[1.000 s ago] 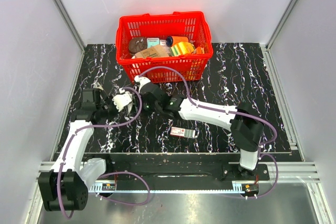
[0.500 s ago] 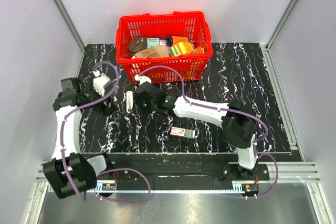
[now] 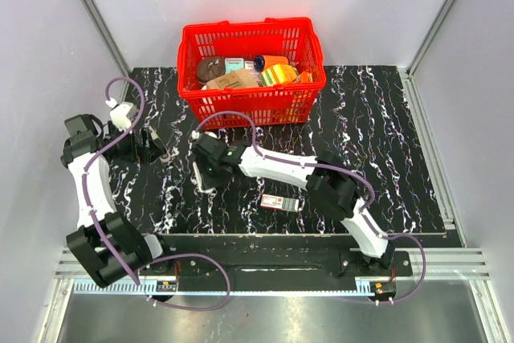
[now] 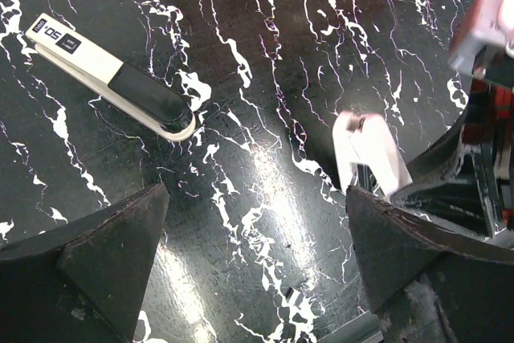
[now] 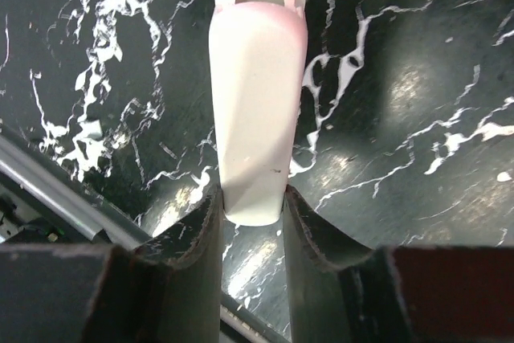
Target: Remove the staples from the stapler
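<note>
The basket (image 3: 249,107) is sitting at the far middle of the surface (image 3: 385,142), with packaged goods (image 3: 241,78) lying inside it. In front of its left corner, the rounded oblong piece (image 5: 257,102) is sitting between the fingers of the right end effector (image 5: 253,198). The stapler (image 4: 112,78) is lying flat on the surface to the left of that piece, well apart from it, beyond the left end effector (image 4: 255,192). The small box (image 3: 279,202) is resting near the front edge, to the right of the piece.
</note>
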